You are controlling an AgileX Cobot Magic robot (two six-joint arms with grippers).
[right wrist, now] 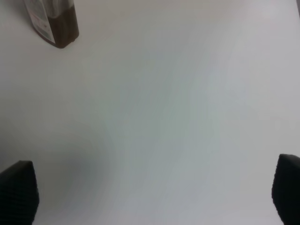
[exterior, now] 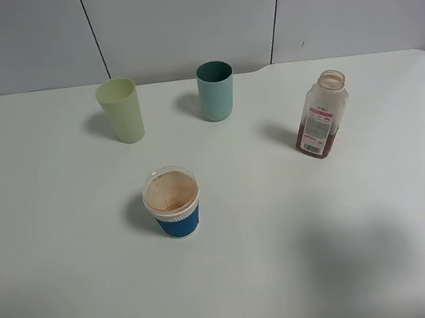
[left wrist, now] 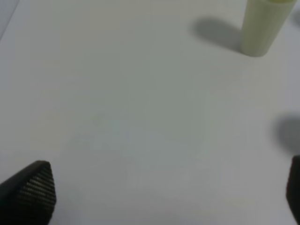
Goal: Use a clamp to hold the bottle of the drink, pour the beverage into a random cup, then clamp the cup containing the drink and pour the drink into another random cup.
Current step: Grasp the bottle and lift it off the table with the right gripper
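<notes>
An open clear bottle (exterior: 321,115) with a little brown drink at its base stands at the right of the white table; its base also shows in the right wrist view (right wrist: 52,22). A blue cup with a white rim (exterior: 174,203), stained brown inside, stands in the middle front. A pale green cup (exterior: 121,110) stands at the back left and also shows in the left wrist view (left wrist: 263,24). A teal cup (exterior: 216,89) stands at the back middle. My left gripper (left wrist: 168,197) and right gripper (right wrist: 152,197) are open and empty over bare table; neither shows in the exterior high view.
The white table (exterior: 67,249) ends at a grey panelled wall (exterior: 178,18) behind the cups. A soft shadow (exterior: 359,257) lies on the table at the front right.
</notes>
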